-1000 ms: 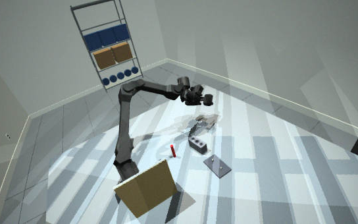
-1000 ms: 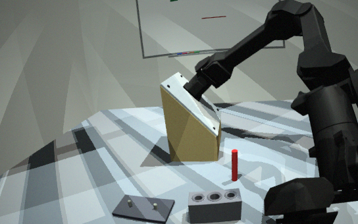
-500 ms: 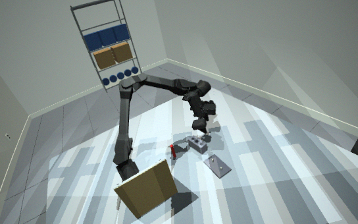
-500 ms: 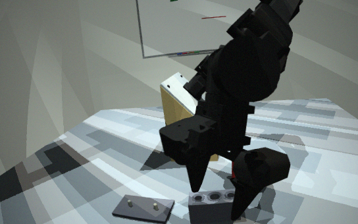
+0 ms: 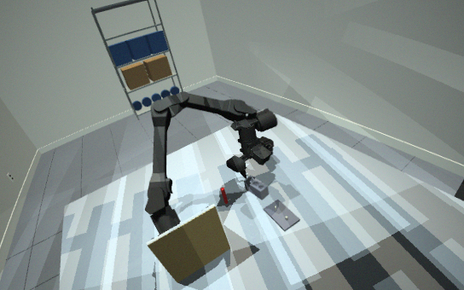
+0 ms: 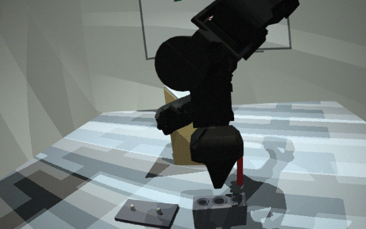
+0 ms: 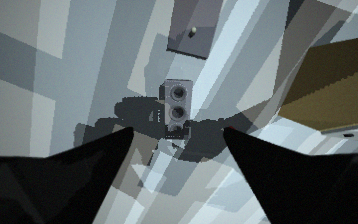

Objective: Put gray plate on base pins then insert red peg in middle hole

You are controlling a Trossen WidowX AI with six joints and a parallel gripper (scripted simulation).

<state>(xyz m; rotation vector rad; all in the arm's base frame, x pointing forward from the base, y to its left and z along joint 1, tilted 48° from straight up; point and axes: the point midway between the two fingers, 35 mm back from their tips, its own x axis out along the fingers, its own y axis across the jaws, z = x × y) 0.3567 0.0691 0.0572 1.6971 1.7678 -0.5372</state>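
1. Gripper (image 7: 177, 137) open wide, nothing between the fingers; both fingers point down at the table (image 5: 358, 213).
2. Landmark: gray plate (image 7: 177, 102), a block with three holes in a row on its top face, lying on the table.
3. Gripper hangs directly above the gray plate, not touching it; in the wrist view the plate sits centred in the gap between the fingers.
4. Base (image 6: 148, 213) with its two pins (image 6: 132, 207) lies flat just beside the gray plate, apart from it.
5. Red peg (image 5: 223, 195) stands upright near the gray plate, on the side away from the base.
6. Tan wedge block (image 5: 192, 243) stands further from the gray plate, beyond the peg, by the arm's foot.
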